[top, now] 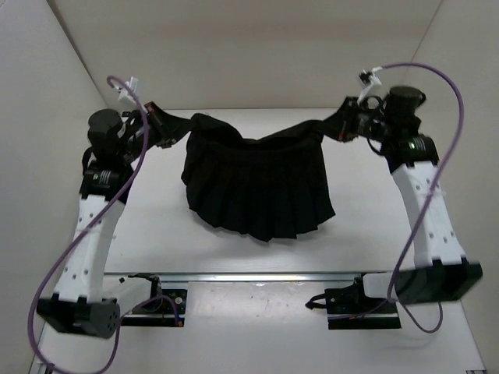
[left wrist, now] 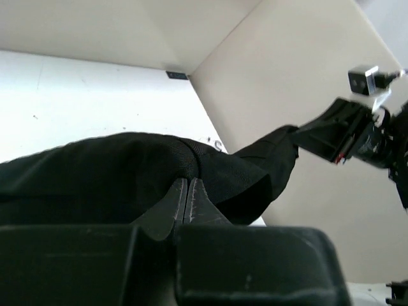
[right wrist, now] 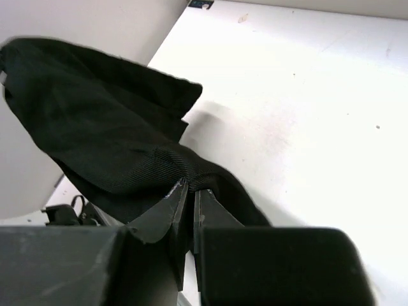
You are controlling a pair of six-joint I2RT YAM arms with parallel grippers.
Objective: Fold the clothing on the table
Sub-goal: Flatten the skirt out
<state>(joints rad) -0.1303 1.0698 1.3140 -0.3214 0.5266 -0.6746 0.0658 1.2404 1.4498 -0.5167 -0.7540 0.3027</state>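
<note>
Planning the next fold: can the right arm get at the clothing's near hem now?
Probably not yet: the right claw is shut on the far right corner of the clothing. Nothing else looks to block the way.

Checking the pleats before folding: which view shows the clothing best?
The top view: the whole clothing spreads between the left hand and right hand, pleats fanning out. Each wrist view shows only the bunched corner that its hand pinches.

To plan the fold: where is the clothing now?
In the top view the clothing spans the middle of the table, stretched between the left gripper and the right gripper, each shut on it.
</note>
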